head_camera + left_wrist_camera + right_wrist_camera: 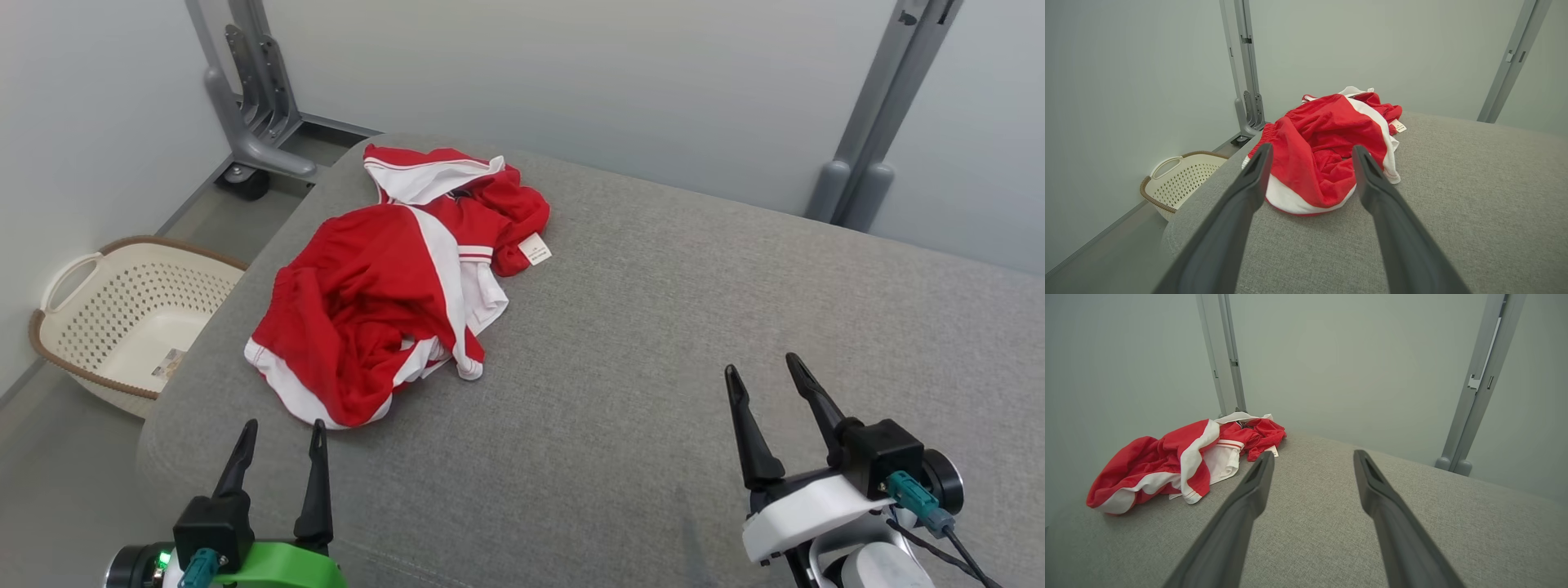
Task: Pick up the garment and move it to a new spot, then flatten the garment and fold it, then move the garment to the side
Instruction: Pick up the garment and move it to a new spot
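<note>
two open pincers, left pincer (284, 433) and right pincer (761, 367), one crumpled garment (384, 286).

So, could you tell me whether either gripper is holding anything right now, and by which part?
Nothing is held: the left gripper and right gripper are both open, clear of the red garment.

The head camera looks forward and down from high up onto the grey padded surface (653, 286), perhaps a bed. The left wrist camera sits low behind the left hand (283, 426), facing the red garment (367, 302) from near. The right wrist camera sees it from farther, at its left side. All three share this garment and the back wall (571, 65).
</note>
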`<state>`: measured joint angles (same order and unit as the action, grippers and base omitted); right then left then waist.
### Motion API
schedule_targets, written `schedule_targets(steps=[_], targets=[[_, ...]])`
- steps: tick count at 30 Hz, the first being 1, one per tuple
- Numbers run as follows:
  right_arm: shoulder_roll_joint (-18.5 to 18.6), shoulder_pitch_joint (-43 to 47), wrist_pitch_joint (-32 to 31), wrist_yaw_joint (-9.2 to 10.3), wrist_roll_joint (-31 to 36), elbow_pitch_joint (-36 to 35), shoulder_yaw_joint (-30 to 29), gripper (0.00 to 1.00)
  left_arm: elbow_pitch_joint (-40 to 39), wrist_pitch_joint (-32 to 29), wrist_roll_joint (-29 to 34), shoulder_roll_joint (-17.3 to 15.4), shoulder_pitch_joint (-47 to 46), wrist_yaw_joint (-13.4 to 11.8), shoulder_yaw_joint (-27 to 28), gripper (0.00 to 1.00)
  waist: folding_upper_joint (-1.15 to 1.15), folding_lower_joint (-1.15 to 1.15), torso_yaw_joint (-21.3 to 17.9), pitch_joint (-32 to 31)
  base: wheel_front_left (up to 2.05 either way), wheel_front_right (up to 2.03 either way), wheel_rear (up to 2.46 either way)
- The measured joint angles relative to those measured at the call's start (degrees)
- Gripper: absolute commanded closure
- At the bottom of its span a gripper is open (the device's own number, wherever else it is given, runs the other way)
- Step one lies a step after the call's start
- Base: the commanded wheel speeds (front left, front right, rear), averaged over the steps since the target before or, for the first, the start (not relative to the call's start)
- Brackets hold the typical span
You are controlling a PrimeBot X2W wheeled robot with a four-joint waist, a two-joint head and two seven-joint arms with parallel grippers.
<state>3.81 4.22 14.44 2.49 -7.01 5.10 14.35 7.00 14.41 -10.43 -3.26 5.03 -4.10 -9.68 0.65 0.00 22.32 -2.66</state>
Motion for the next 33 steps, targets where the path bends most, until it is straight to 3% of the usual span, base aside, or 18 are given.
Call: schedule_targets(steps=[5,14,21,33], targets=[[-0.15,-0.02,0.0,-0.48,0.15,0.27,1.25,0.0,0.02,0.0,-0.53,-0.01,0.08,-0.01,0.94,0.0,0.0,0.0,0.94,0.24,0.0,0.0,0.0],[0.03,-0.09,0.0,-0.97,0.93,0.41,1.37,0.0,2.38,-0.19,-1.75,-0.41,-0.88,-0.01,2.03,0.0,0.0,0.0,-1.78,1.2,0.0,0.0,0.0],[0.45,-1.06,0.0,-1.54,1.51,0.37,1.86,0.0,4.72,-2.48,-1.97,-1.26,-9.51,0.05,2.61,0.0,0.0,0.0,-4.64,2.94,0.0,0.0,0.0],[1.56,-4.67,0.08,-2.58,3.12,0.14,2.89,0.0,11.76,-11.68,-3.26,-2.44,-23.45,0.04,4.57,0.0,0.0,0.0,-10.91,6.64,0.0,0.0,0.0]])
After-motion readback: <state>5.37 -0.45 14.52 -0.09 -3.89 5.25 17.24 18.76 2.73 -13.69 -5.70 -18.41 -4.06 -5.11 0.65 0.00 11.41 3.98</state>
